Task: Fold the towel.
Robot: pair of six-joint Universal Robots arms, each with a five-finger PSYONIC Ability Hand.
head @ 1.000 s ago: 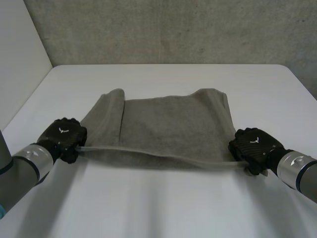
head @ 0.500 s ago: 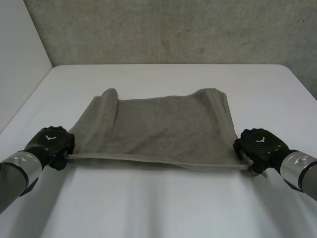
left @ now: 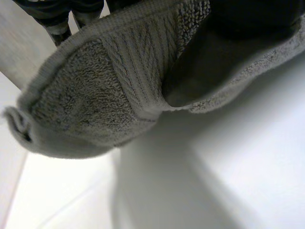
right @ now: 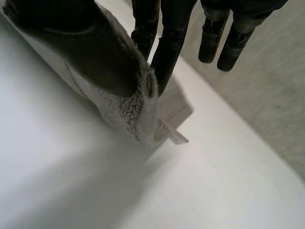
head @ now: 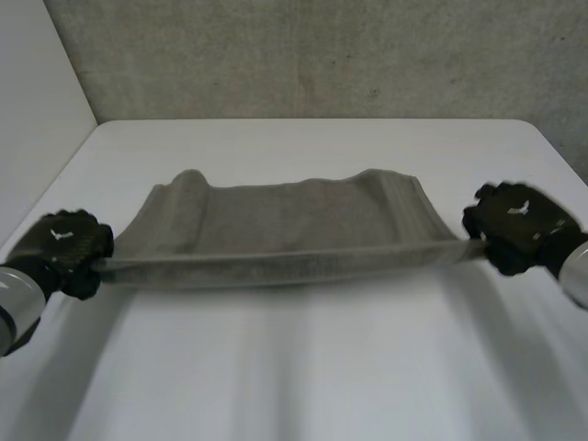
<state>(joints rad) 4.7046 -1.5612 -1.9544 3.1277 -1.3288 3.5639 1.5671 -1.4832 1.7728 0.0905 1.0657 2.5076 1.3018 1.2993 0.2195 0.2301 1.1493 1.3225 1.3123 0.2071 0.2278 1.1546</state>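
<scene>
A grey towel (head: 276,225) hangs stretched between my two hands, its near edge pulled taut and raised, its far part sagging toward the white table (head: 303,367). My left hand (head: 62,250) is shut on the towel's near left corner, and that corner (left: 95,95) drapes over the hand in the left wrist view. My right hand (head: 514,225) is shut on the near right corner. In the right wrist view its fingers (right: 167,43) pinch the towel's edge (right: 128,105), and a small white label (right: 172,135) sticks out of the corner.
A grey concrete wall (head: 322,55) rises behind the table's far edge. A pale wall (head: 37,110) stands along the table's left side.
Both hands have moved outward, away from each other, and upward, the right one rising more. The towel's near edge has been drawn straight and tight, and its far left corner has slid left.
</scene>
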